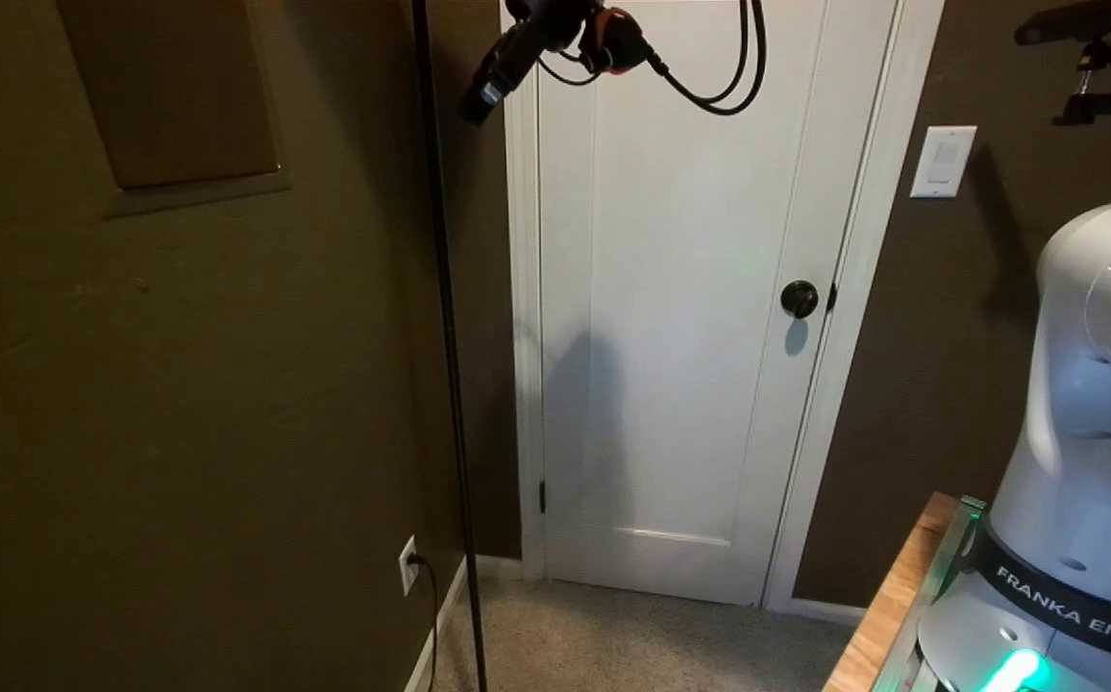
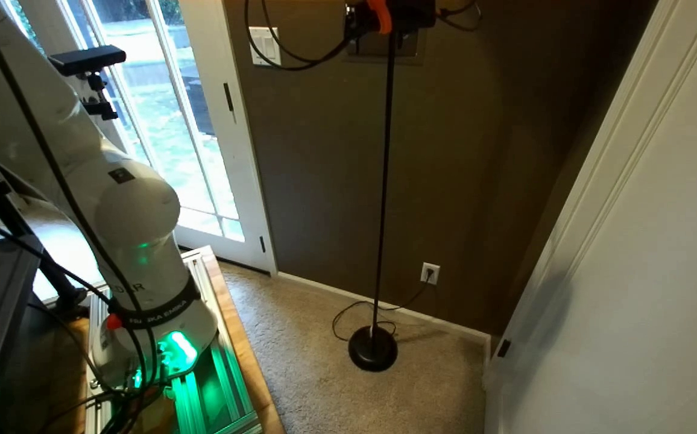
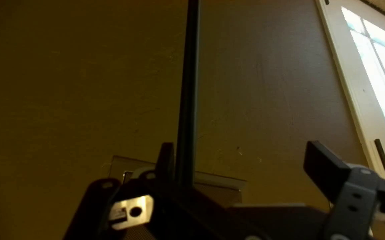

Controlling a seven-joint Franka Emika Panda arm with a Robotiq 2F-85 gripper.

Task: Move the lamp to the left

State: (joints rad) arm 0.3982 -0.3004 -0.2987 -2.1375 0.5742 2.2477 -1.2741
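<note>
Brown wall (image 2: 318,169), carpet (image 2: 312,374) at its foot. White door (image 1: 680,269) near centre in an exterior view; robot arm (image 1: 1084,404) there toward 3 o'clock. Lamp (image 2: 383,181): thin dark pole, upright, running from 12 to 6 o'clock in an exterior view, round base (image 2: 372,357) on carpet near the wall. Wrist view: we find the jaws spread wide, pole showing between them, just beside the 7 o'clock jaw; contact we cannot tell. Outlet (image 2: 430,273) toward 4 o'clock, low on the wall.
</note>
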